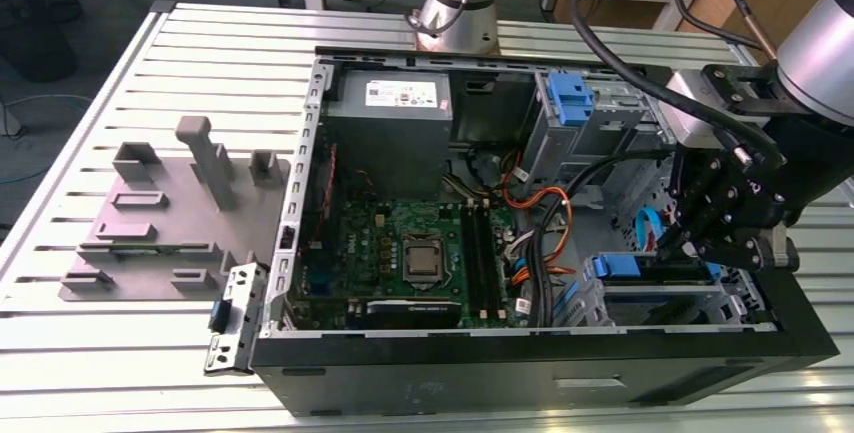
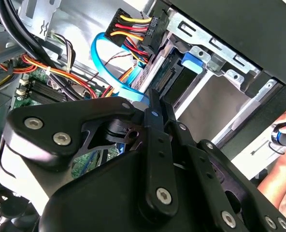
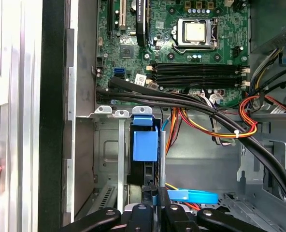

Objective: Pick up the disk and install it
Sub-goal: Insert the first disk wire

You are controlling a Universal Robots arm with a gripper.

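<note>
End effector (image 1: 721, 238) of mine sits low inside the open PC case (image 1: 534, 373), at the drive cage (image 1: 667, 298) on the exterior view's right; it's nearly shut. Disk (image 3: 144, 159) stands on edge in the cage slot w/ its blue carrier tab (image 3: 145, 145) facing out, just beside my tips. 1 person's hand (image 2: 283, 159) is near the case wall, apart from me. Motherboard (image 3: 181, 48) lies well apart.
</note>
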